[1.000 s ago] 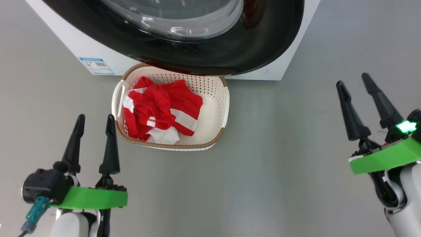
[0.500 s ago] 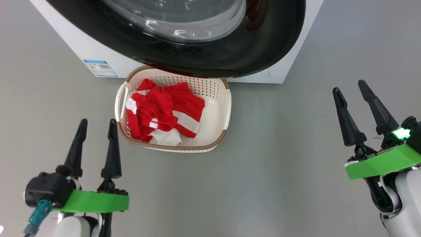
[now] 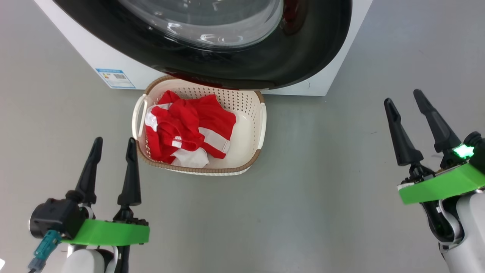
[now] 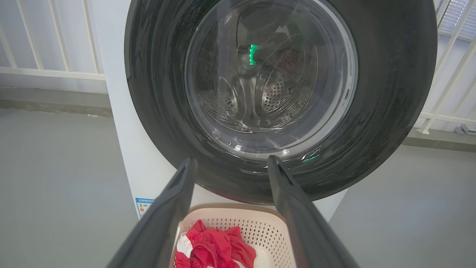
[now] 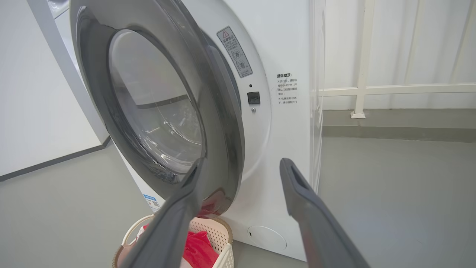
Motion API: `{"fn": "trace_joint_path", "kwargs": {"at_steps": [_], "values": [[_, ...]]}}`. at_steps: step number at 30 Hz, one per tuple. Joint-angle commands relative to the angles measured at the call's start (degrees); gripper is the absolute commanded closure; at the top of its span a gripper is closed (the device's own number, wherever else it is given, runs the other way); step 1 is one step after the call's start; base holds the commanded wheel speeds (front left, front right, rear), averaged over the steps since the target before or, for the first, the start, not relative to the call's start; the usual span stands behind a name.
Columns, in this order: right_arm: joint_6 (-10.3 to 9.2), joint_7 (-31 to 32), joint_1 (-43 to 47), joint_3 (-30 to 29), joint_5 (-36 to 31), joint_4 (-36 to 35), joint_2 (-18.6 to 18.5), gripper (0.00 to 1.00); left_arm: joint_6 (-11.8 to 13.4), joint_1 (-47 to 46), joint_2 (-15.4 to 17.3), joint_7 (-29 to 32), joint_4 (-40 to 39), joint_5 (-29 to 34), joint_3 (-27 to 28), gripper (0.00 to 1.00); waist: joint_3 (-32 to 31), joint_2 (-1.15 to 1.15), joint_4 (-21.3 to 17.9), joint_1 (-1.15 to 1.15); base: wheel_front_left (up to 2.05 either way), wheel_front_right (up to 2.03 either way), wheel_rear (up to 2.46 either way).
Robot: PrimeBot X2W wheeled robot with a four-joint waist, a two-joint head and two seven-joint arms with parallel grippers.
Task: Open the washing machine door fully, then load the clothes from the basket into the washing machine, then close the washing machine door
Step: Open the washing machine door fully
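Observation:
The white washing machine (image 3: 94, 53) fills the top of the head view. Its glossy black washing machine door (image 3: 295, 49) stands ajar: in the right wrist view the door (image 5: 219, 104) swings out from the white front, its free edge apart from the latch hole (image 5: 253, 97). The cream basket (image 3: 246, 163) sits on the floor under the door, holding the red and white clothes (image 3: 185, 125). My left gripper (image 3: 114, 141) is open and empty, just left of the basket. Far to the right, my right gripper (image 3: 402, 97) is open and empty. The left wrist view looks at the door glass (image 4: 271, 82).
Grey floor surrounds the basket, with wide room between it and my right gripper. A blue energy sticker (image 3: 114, 77) marks the machine's lower left, and a round service flap (image 5: 267, 237) its lower right. A white railing (image 5: 372, 89) runs along the wall behind.
The whole head picture slid down slightly a second ago, so the camera moved. Both grippers stay open and nearly still; the door and basket have not moved.

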Motion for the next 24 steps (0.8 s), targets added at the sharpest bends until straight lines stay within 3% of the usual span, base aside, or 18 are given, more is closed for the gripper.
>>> {"fn": "trace_joint_path", "kwargs": {"at_steps": [1,2,3,7,14,24], "values": [[0.09,-0.7,-0.9,1.0,0.4,-1.4,-0.8,0.59,-0.1,0.1,1.1,-0.3,-1.3,0.3,1.7,0.00,0.1,0.00,0.0,0.00,0.00,0.00,0.00],[0.09,-0.7,-1.5,1.0,0.8,-1.3,-0.9,0.71,-0.1,0.0,1.1,-0.3,-1.3,0.3,1.7,0.00,0.2,0.00,0.0,0.00,0.00,0.00,0.00],[0.09,-0.7,-2.1,1.2,1.2,-1.3,-1.2,1.00,-0.1,0.0,1.1,-0.3,-1.3,0.2,1.7,0.00,0.3,0.00,0.0,0.00,0.00,0.00,0.00],[0.09,-0.7,-5.3,1.5,4.6,-0.8,-2.1,1.00,-0.1,-0.4,1.1,-0.3,-1.4,0.2,1.7,0.00,1.0,0.00,0.1,0.00,0.00,0.00,0.00],[0.09,0.3,-13.6,3.6,17.7,1.7,-5.8,1.00,-0.1,-1.0,1.1,-0.3,-1.5,0.0,1.8,0.00,2.2,0.00,0.7,0.00,0.00,0.00,0.00],[0.09,11.3,-25.7,5.2,40.6,10.2,-8.3,1.00,0.0,-1.6,1.1,-0.3,-1.4,-0.4,1.7,0.00,3.1,0.00,1.7,0.00,0.00,0.00,0.00]]}}
